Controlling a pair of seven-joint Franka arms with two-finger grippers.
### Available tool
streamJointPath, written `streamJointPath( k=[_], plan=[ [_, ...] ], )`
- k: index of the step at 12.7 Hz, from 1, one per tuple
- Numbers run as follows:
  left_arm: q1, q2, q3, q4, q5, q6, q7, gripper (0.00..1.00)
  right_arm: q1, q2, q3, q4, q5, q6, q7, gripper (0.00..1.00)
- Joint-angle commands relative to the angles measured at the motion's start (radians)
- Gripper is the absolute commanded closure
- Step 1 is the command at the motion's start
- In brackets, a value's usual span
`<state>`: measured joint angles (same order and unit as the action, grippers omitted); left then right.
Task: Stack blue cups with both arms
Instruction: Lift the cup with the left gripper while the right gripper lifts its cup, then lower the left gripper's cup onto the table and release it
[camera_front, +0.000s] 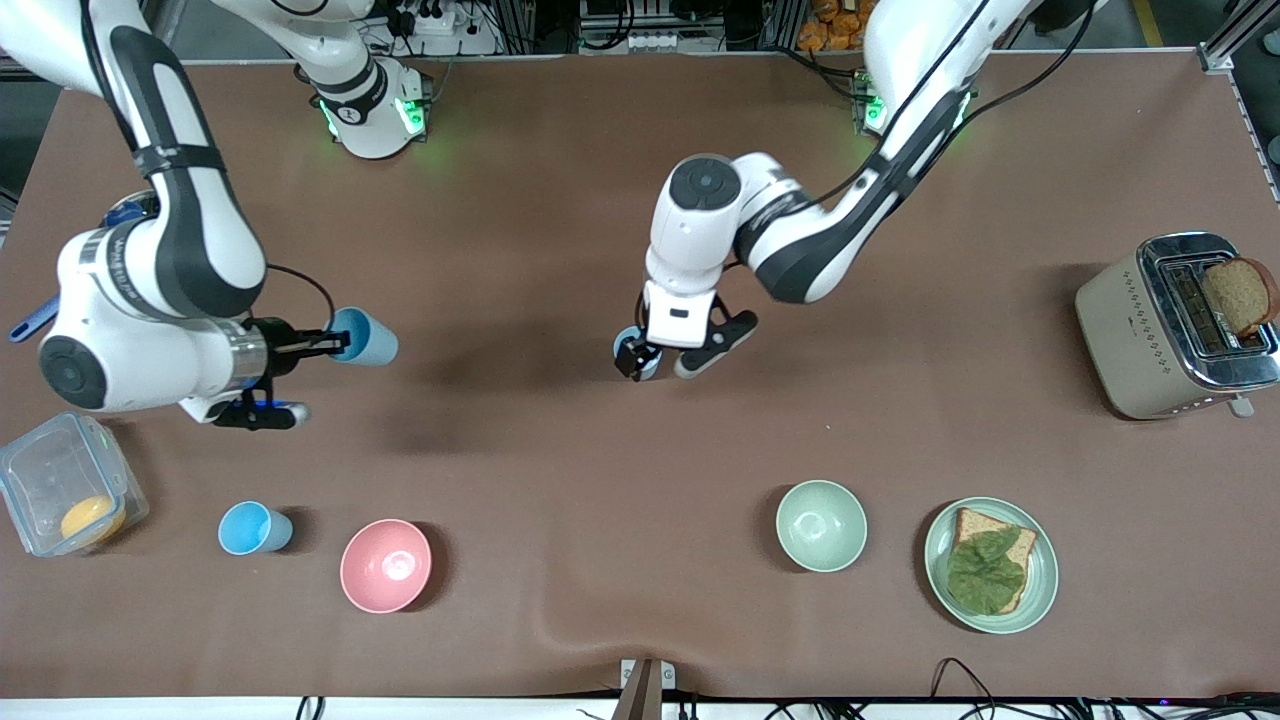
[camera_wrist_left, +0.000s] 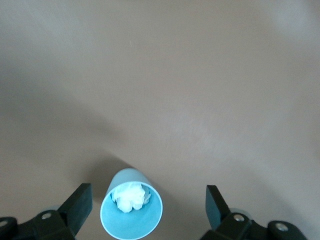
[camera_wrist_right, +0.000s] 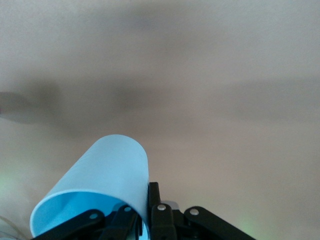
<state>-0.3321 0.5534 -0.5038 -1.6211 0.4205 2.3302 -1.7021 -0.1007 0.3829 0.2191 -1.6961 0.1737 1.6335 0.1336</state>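
My right gripper (camera_front: 335, 344) is shut on the rim wall of a blue cup (camera_front: 366, 337) and holds it on its side above the table at the right arm's end. In the right wrist view its fingers (camera_wrist_right: 155, 202) pinch that cup's wall (camera_wrist_right: 107, 175). My left gripper (camera_front: 672, 358) is open, high over the table's middle. A second blue cup (camera_front: 628, 348) stands upright below its fingers (camera_wrist_left: 80, 205), off centre toward one of them, with crumpled white paper inside (camera_wrist_left: 131, 197). A third blue cup (camera_front: 254, 528) stands beside the pink bowl (camera_front: 386, 565).
A clear box (camera_front: 68, 495) with something orange in it stands at the right arm's end. A pale green bowl (camera_front: 821, 525) and a plate (camera_front: 1040, 590) with bread and lettuce lie near the front camera. A toaster (camera_front: 1120, 330) holding a slice of bread stands at the left arm's end.
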Motion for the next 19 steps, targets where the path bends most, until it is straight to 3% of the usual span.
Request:
streamJointPath(
  k=[1,4,8,13,17,19],
  plan=[
    [0.065,-0.111,-0.002,-0.026,0.012,-0.066,0.021,0.0,0.094,-0.006,0.012,-0.016,0.035,0.011,0.131,1.0],
    [0.178,-0.19,-0.021,-0.026,-0.058,-0.119,0.288,0.0,0.246,-0.001,0.011,-0.014,0.145,0.101,0.314,1.0],
    [0.333,-0.266,-0.021,-0.026,-0.189,-0.218,0.721,0.0,0.433,0.04,0.012,-0.008,0.159,0.236,0.546,1.0],
    [0.517,-0.308,-0.021,-0.026,-0.241,-0.316,1.151,0.0,0.55,0.194,0.009,0.157,0.178,0.288,0.668,1.0],
    [0.672,-0.354,-0.021,-0.023,-0.301,-0.383,1.493,0.0,0.553,0.223,0.0,0.168,0.149,0.33,0.69,1.0],
    [0.7,-0.38,-0.016,-0.023,-0.31,-0.425,1.532,0.0,0.549,0.238,0.0,0.194,0.152,0.332,0.692,1.0]
  ],
)
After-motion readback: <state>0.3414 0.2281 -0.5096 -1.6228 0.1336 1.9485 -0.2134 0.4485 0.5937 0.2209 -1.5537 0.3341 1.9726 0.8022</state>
